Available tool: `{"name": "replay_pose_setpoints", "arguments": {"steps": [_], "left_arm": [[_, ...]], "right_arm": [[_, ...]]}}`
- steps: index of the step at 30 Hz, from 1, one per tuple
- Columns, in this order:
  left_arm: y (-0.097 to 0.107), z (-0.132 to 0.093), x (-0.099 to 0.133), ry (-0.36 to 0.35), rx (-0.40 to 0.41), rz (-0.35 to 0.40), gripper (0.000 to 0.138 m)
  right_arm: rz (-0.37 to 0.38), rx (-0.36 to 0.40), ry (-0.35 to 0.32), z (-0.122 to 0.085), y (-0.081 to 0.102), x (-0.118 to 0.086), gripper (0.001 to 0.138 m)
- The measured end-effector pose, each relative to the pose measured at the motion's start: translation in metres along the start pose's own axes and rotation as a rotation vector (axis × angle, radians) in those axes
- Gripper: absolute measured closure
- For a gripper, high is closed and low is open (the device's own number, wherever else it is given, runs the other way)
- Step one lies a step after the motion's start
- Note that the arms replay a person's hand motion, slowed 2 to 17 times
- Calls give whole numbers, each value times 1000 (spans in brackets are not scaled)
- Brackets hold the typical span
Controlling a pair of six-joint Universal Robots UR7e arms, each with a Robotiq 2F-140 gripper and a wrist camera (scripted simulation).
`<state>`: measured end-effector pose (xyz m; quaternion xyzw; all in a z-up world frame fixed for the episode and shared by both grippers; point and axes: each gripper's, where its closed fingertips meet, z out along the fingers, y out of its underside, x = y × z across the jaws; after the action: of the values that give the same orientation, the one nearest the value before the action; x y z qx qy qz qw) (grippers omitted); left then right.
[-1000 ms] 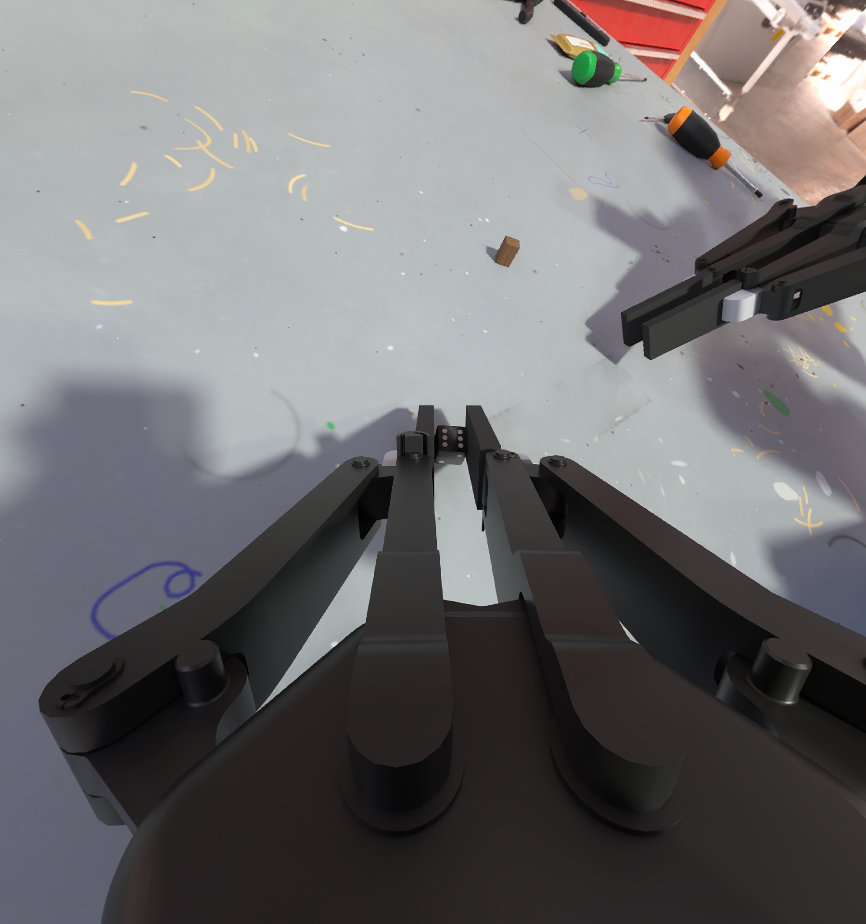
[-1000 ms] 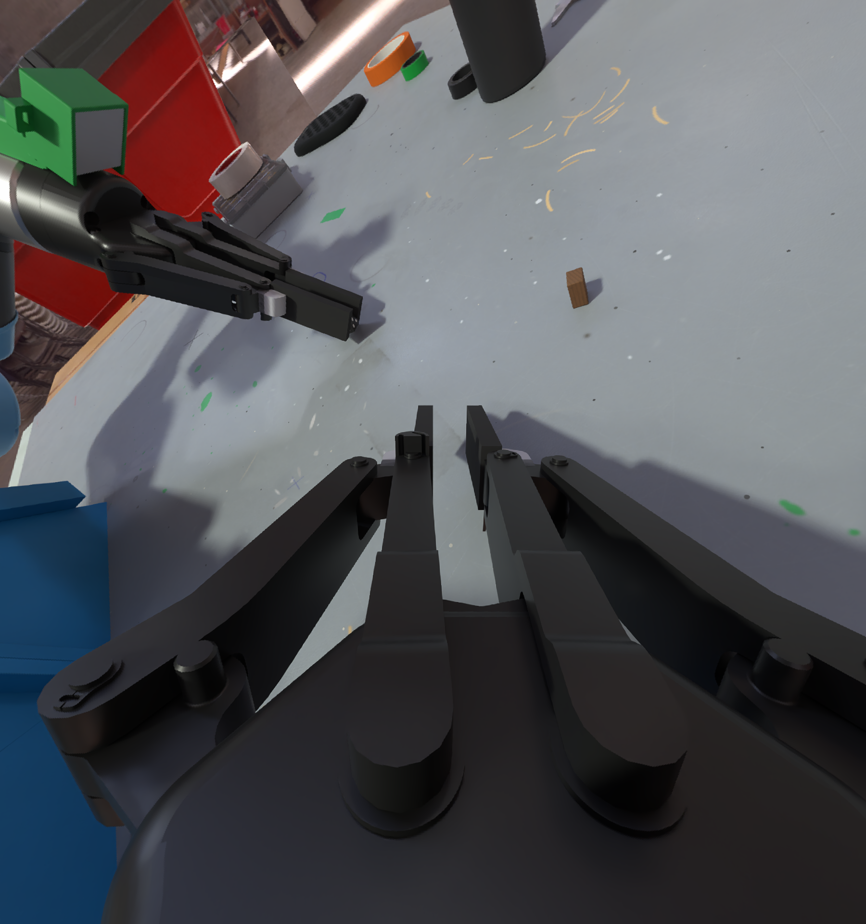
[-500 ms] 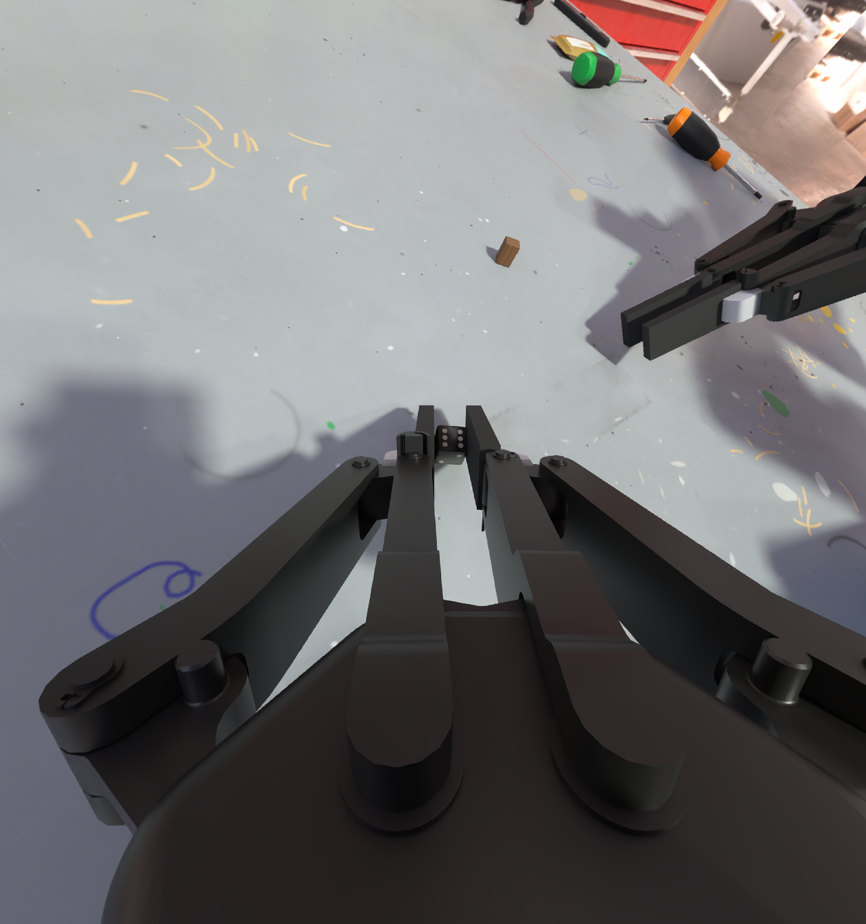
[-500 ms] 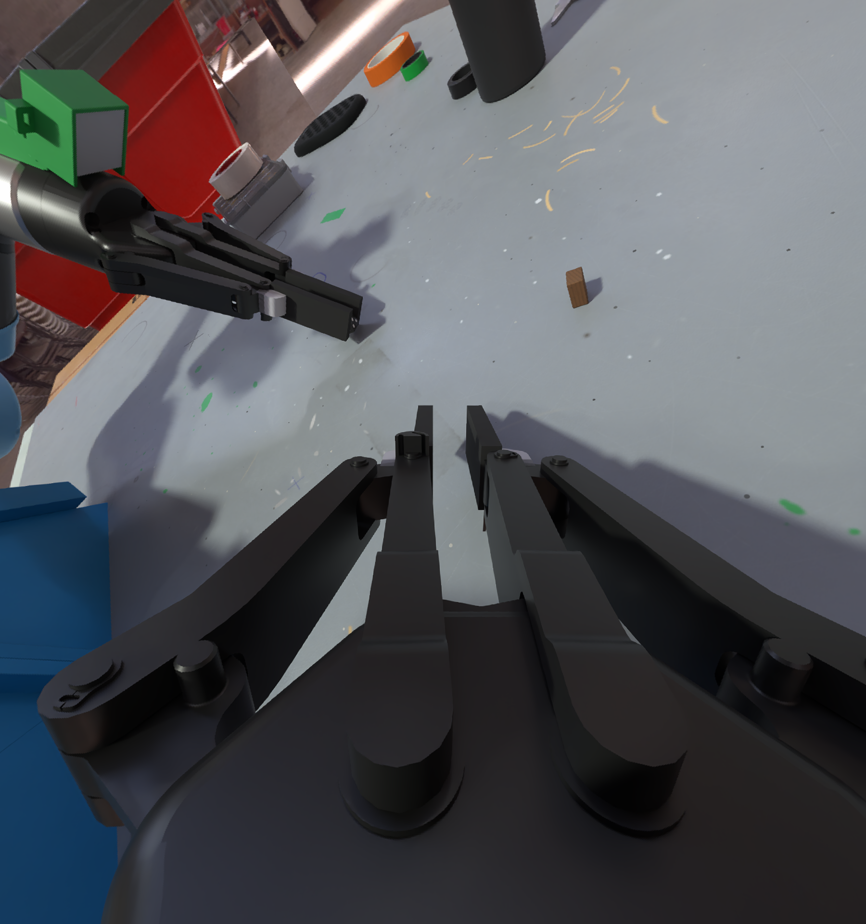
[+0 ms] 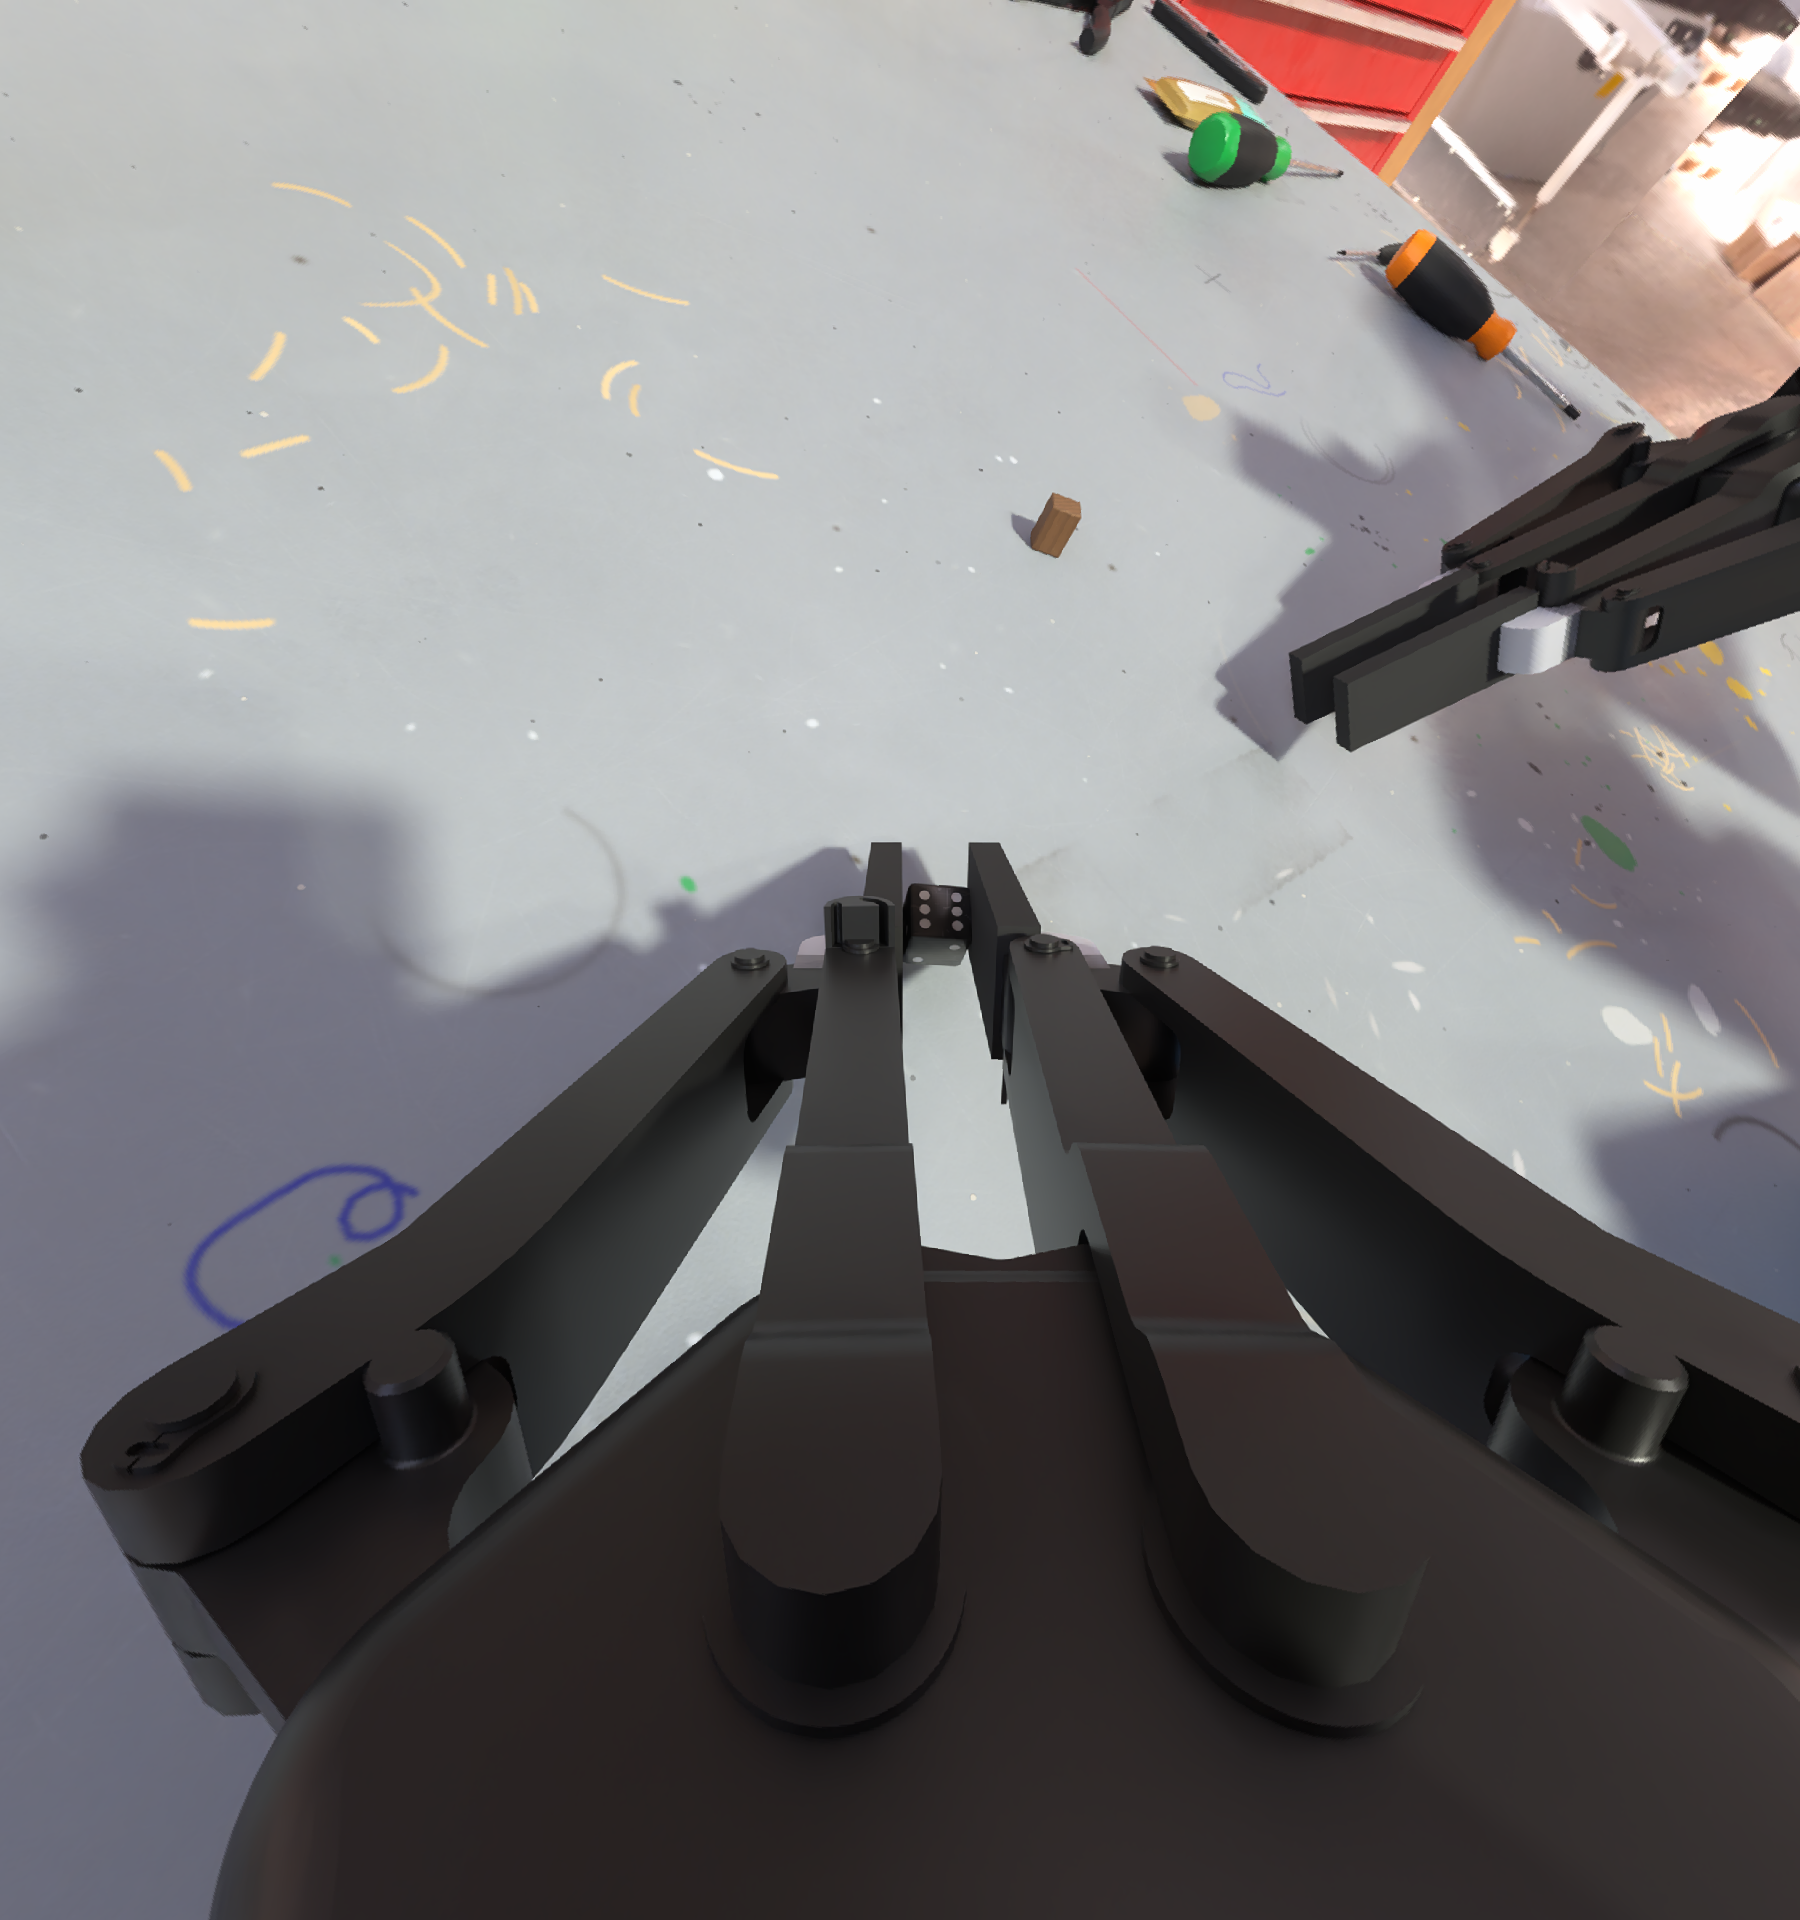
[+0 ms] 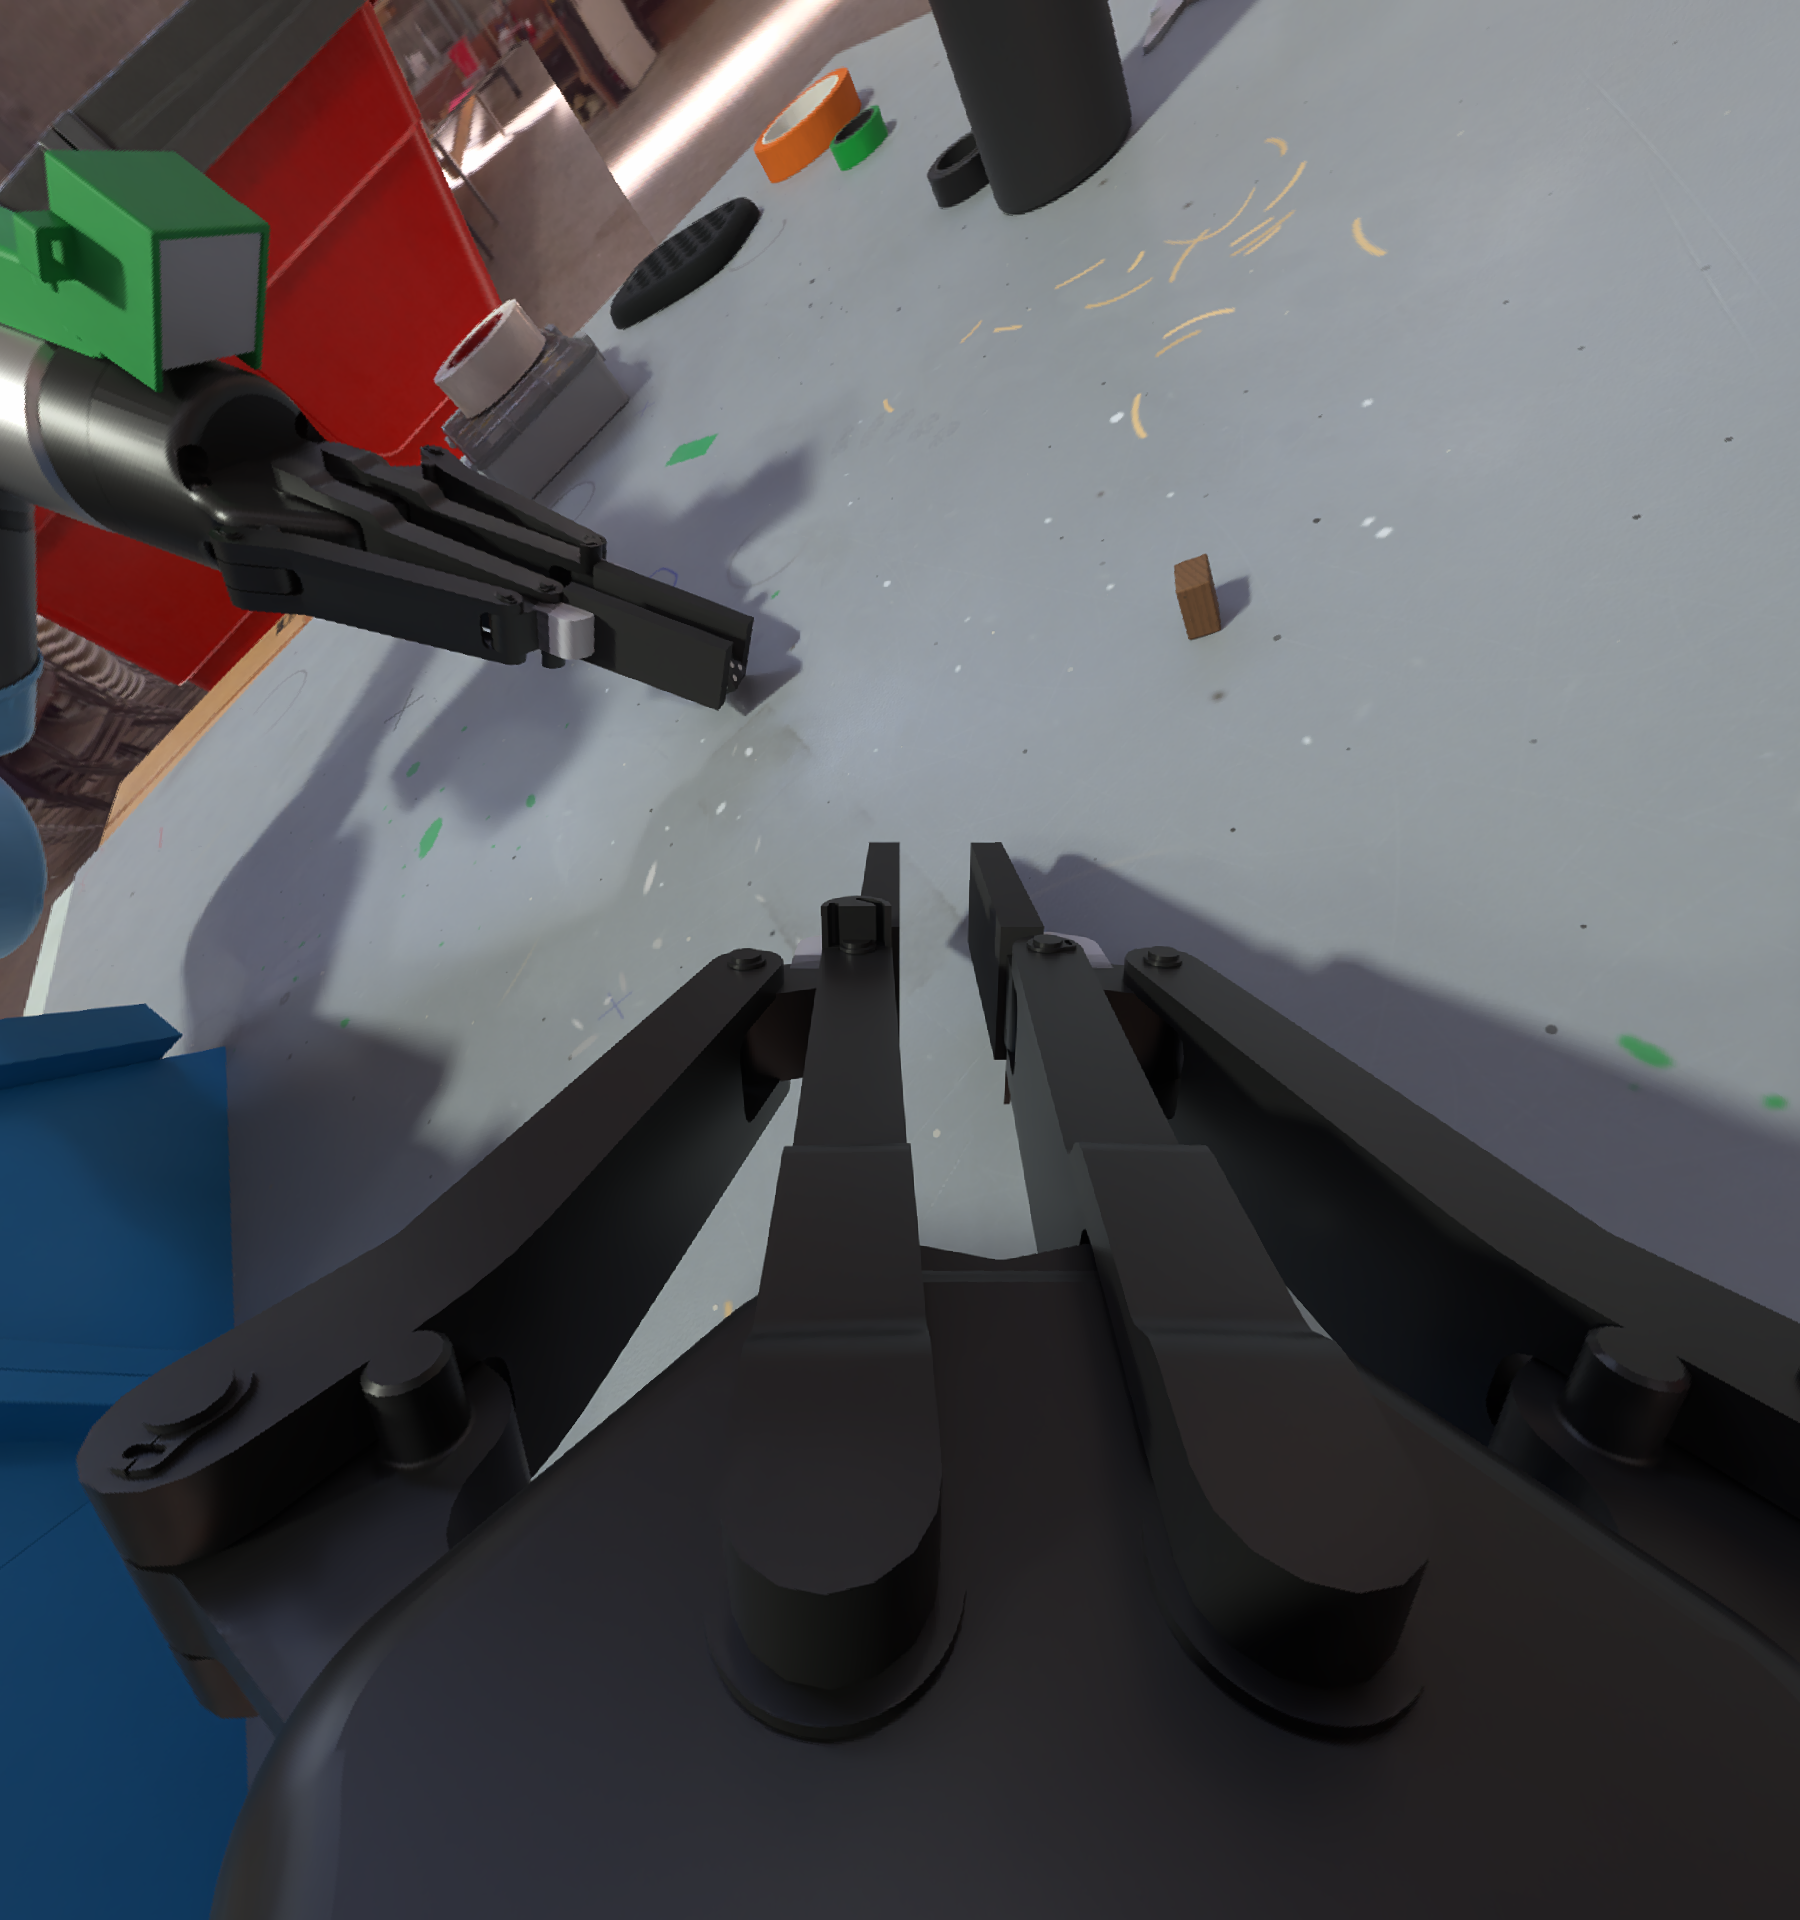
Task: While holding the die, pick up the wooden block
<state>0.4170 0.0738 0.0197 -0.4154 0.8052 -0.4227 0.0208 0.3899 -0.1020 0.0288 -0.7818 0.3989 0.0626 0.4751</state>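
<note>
Left gripper (image 5: 935,868) clamped on a black die (image 5: 937,912), jaws pressed against its two sides, raised above the grey tabletop (image 5: 563,675). Right gripper (image 6: 935,868) holding nothing, jaws nearly together with a narrow gap. Wooden block (image 5: 1055,524) standing upright on the tabletop, well ahead of both grippers and touching neither. Orange-handled screwdriver (image 5: 1447,296) and green-capped tool (image 5: 1234,149) lying near the far edge, well apart from the block.
</note>
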Motion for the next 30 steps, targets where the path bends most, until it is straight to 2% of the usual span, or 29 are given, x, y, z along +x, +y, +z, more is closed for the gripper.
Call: {"name": "replay_pose_setpoints", "arguments": {"steps": [30], "left_arm": [[-1,0,0,2,2,-9,121]], "right_arm": [[17,4,-4,0,-1,1,121]]}}
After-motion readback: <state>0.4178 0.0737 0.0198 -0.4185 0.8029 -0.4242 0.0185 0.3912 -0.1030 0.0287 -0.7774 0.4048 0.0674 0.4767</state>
